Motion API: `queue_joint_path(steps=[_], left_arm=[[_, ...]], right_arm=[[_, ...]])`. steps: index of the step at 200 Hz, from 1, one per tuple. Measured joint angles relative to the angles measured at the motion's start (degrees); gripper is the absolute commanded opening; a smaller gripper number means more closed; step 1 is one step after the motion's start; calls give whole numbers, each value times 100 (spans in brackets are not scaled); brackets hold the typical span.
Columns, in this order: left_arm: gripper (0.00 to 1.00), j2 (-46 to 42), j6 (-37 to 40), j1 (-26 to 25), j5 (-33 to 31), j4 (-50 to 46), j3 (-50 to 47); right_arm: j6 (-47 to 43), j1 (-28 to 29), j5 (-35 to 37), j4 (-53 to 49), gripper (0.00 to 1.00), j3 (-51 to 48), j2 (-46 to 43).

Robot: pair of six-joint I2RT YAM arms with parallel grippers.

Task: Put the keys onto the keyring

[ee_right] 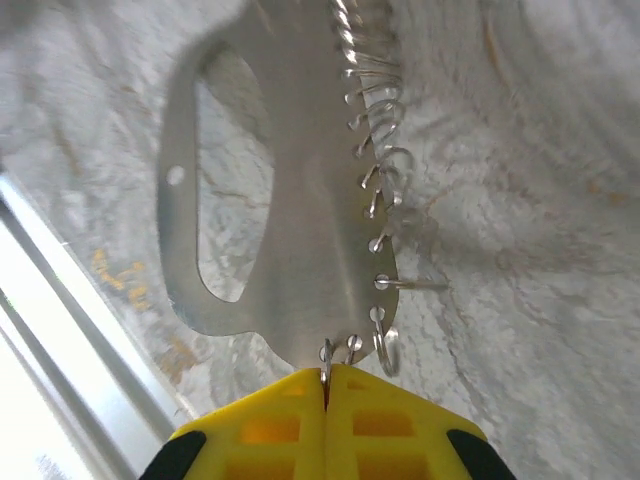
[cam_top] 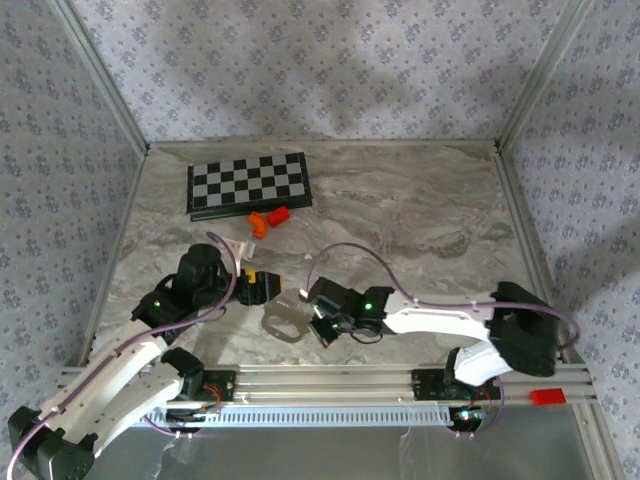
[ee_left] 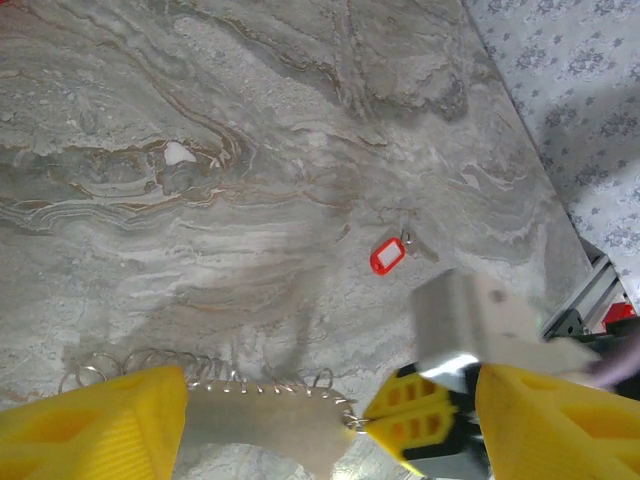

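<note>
On the marbled tabletop (ee_left: 250, 120), right claw (ee_right: 326, 378) pinched the ringed metal plate (ee_right: 300, 230) edgewise; left claw (ee_left: 320, 425), spread wide, needed to close squarely.

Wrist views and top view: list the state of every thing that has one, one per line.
left gripper: fingers open, holding nothing.
right gripper: fingers shut on the end of the metal plate.
metal plate: gripped at one end, wire rings along one edge.
keyring: lying flat on the table, ungripped.
checkerboard: lying flat, untouched.
</note>
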Motion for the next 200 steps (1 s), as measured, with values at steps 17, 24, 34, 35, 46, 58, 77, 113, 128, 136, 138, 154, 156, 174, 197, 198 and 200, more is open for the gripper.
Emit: queue_joint_path(steps=[17,24,34,35,46,58,77,113,128,136,138,154,156,174,197,198,200], left_arm=[[75,-9,61,0,109,81,0],[75,-11,85,-2,177,138,0],[74,-20,122,-9,267,245,0],[74,-22,127,-11,273,254,0],[73,-50,168,-70,369,382,0],[71,-92,238,-216,457,557,0],[67,-166,433,-605,588,872,7],[58,-190,846,-1290,933,1497,92],[55,-175,944,-1390,1130,1746,151],[54,-140,990,-1429,1239,1869,203],[54,-133,1005,-1436,1259,1888,219],[53,-13,1139,-1539,1412,2059,376],[53,7,1163,-1556,1423,2079,400],[52,142,1408,-1775,1497,2144,632],[47,356,1755,-2013,1580,2210,962],[47,363,1759,-2022,1582,2210,973],[47,385,1801,-2037,1587,2216,1001]], right_arm=[[-354,0,-4,105,0,-190,-710],[-505,0,-31,149,0,-262,-1008],[-739,-7,-98,192,0,-352,-1471],[-776,-7,-109,203,0,-365,-1534],[-981,-35,-214,245,0,-433,-2004],[-1226,-101,-372,297,0,-487,-2540],[-1530,-267,-638,402,0,-555,-3244],[-1941,-643,-1257,577,0,-586,-3860],[-2048,-774,-1532,605,0,-586,-3971],[-2090,-828,-1674,634,0,-586,-4033],[-2094,-846,-1718,643,0,-586,-4052],[-2142,-951,-1982,743,0,-586,-4216],[-2142,-962,-2015,758,0,-586,-4234],[-2153,-1104,-2312,957,0,-586,-4411],[-2151,-1346,-2662,1202,0,-586,-4463],[-2151,-1362,-2664,1217,0,-586,-4468],[-2151,-1377,-2697,1235,0,-586,-4468]])
